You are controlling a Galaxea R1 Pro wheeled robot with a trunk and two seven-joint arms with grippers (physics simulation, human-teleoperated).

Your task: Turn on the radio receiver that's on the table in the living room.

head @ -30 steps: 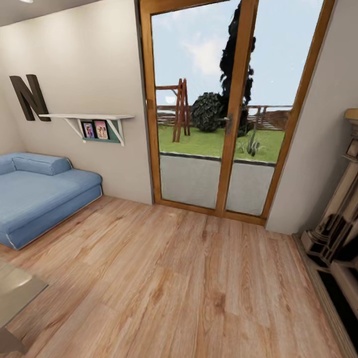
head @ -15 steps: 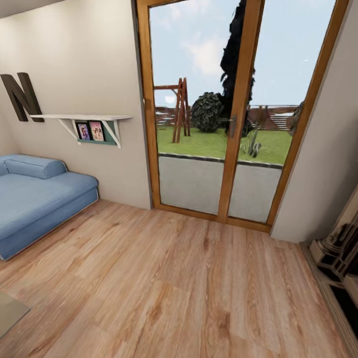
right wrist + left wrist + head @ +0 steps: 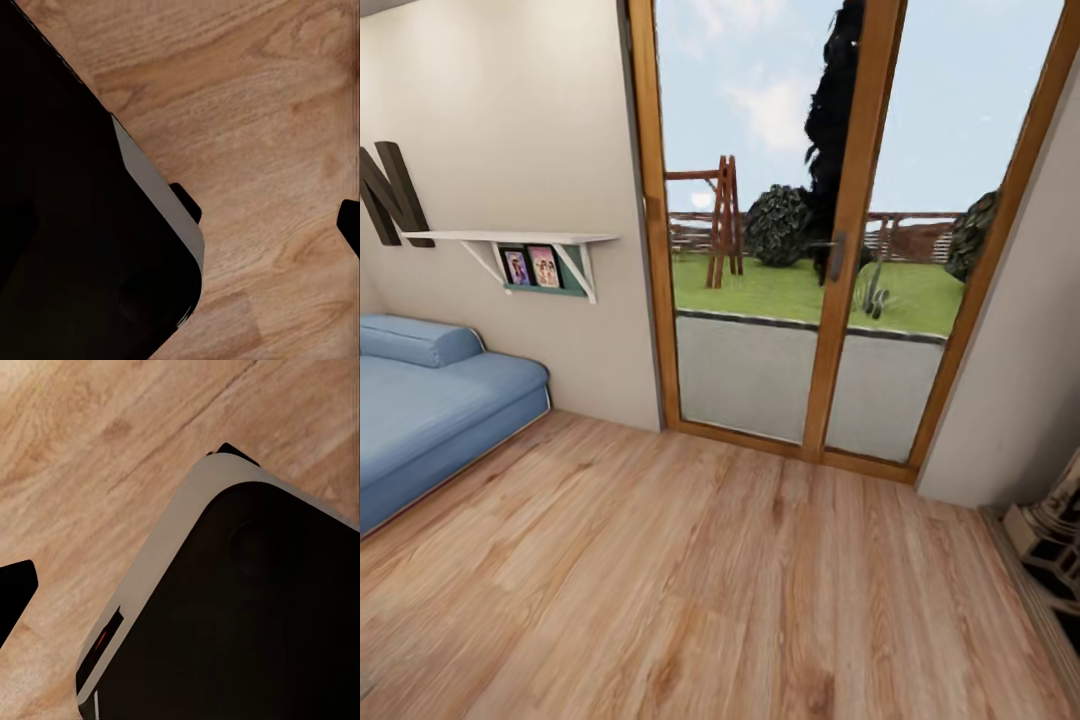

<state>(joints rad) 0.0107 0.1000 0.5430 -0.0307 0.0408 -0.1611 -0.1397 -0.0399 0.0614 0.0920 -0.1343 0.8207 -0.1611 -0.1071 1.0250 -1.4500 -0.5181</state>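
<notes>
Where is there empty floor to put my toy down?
The big free patch is the wood floor, bordered by the blue sofa on the left, the glass doors ahead and the fireplace edge on the right. It gets crowded only along the sofa and by the fireplace.

There was one blue sofa (image 3: 430, 410), one white wall shelf (image 3: 510, 238) holding two framed pictures (image 3: 530, 267), one big dark letter (image 3: 390, 192), and two glazed door panels (image 3: 755, 250).
</notes>
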